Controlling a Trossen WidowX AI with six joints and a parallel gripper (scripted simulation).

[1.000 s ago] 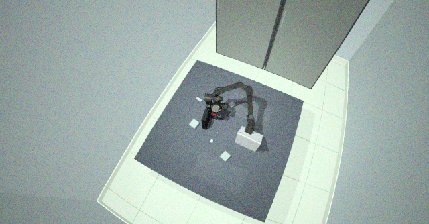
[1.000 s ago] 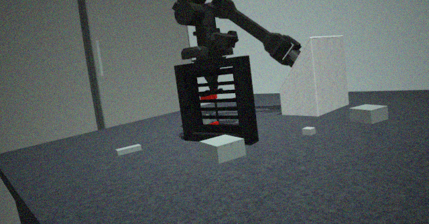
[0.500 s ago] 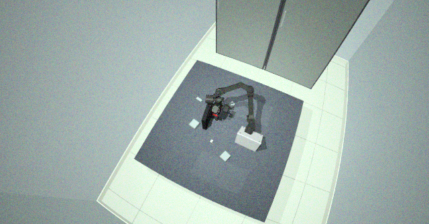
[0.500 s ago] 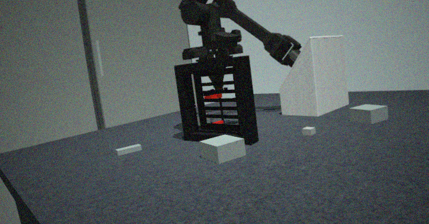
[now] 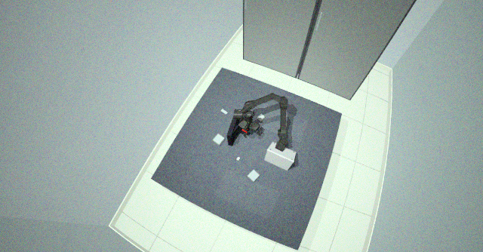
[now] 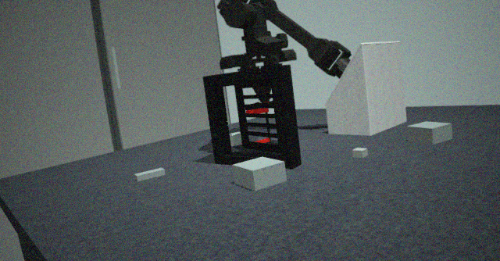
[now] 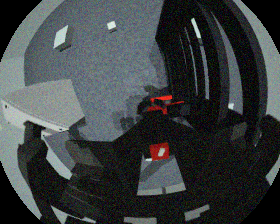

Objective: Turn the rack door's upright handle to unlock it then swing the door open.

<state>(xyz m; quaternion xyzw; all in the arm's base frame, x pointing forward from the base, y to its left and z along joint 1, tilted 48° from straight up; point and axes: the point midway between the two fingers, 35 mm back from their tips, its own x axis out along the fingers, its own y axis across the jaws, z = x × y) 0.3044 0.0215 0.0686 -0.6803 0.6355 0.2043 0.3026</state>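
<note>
The black rack frame (image 5: 231, 136) (image 6: 289, 116) stands upright. The slatted black door (image 6: 241, 114) shows through it, with a gap between the door's left upright and the frame's left post, so it stands partly open on the side away from the exterior camera. Its exact angle is hard to tell. Red parts of the handle (image 5: 244, 130) (image 6: 257, 111) (image 7: 161, 98) show on the door's far side. My gripper (image 6: 264, 99) (image 7: 153, 123) points down behind the frame and is shut on the handle. The fingertips are dark and partly hidden, and how far the handle is turned cannot be made out.
A pale block (image 5: 218, 139) (image 6: 259, 173) lies in front of the frame, a thin bar (image 5: 224, 112) (image 6: 150, 174) beyond its left side. A small cube (image 5: 238, 158) (image 6: 360, 152) and another block (image 5: 253, 175) (image 6: 430, 132) lie nearer the arm's white base (image 5: 280, 159) (image 6: 384, 89).
</note>
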